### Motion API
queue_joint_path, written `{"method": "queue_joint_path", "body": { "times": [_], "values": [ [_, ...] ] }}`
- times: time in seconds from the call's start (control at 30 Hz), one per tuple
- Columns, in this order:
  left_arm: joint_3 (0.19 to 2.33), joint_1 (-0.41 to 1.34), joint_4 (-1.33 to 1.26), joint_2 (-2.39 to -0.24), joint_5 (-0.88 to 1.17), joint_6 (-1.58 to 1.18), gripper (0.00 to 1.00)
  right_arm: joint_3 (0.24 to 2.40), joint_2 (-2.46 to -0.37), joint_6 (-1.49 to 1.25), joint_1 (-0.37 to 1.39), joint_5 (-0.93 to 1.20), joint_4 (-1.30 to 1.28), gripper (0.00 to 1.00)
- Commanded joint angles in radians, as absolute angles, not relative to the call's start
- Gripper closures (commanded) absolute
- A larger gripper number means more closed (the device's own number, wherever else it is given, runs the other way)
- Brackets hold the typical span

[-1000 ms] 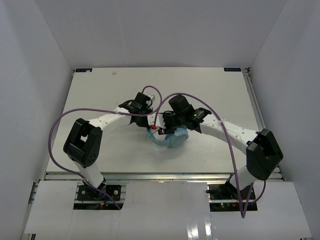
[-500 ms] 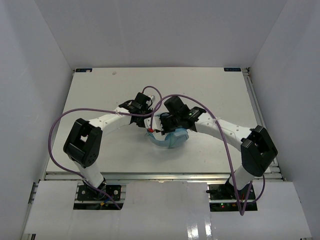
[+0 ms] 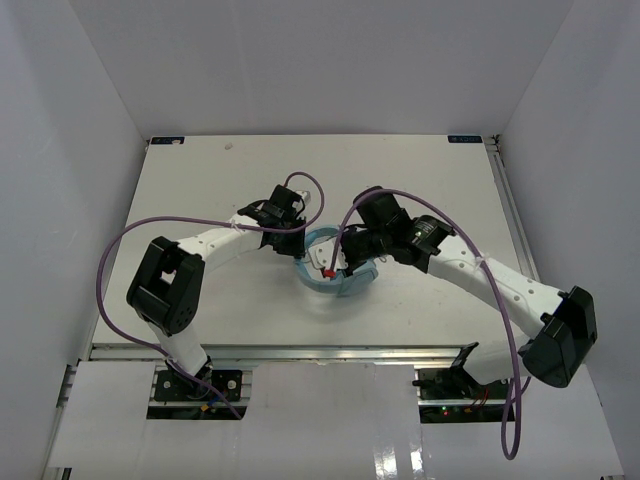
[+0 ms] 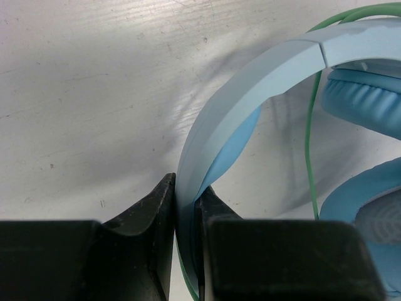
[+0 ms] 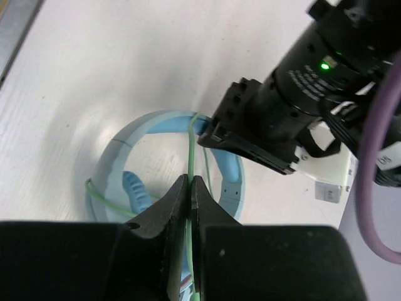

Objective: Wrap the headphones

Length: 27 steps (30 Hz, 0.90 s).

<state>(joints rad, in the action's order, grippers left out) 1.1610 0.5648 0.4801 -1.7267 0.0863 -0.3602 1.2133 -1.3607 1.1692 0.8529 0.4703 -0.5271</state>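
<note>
On the table, the headphones are laid near centre. Their band is clamped by the left gripper from ten o'clock. The cable is pinched by the right gripper at one o'clock. Winding is judged under way; next, the cable must be carried round the band, taut.

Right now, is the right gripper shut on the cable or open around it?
Shut on it. In the right wrist view the right gripper pinches the green cable with no gap, leading to the headphones.
</note>
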Motion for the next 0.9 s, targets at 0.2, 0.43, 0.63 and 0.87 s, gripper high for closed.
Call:
{"method": "queue_joint_path", "body": {
  "times": [0.2,0.43,0.63,0.87],
  "values": [
    [1.252,0.546,0.463,-1.674,0.133,-0.376,1.00,1.045,-1.290,1.540,0.971,0.214,-0.684,0.92],
    [1.267,0.543,0.476,-1.675,0.128,-0.369,1.00,0.947,-1.266,1.585,1.031,0.075,-0.642,0.92],
    [1.227,0.536,0.479,-1.667,0.109,-0.340,1.00,1.002,-1.209,1.542,0.998,0.032,-0.609,0.92],
    [1.195,0.535,0.479,-1.677,0.093,-0.325,1.00,1.113,-1.217,1.489,0.979,0.086,-0.597,0.92]
  ]
}}
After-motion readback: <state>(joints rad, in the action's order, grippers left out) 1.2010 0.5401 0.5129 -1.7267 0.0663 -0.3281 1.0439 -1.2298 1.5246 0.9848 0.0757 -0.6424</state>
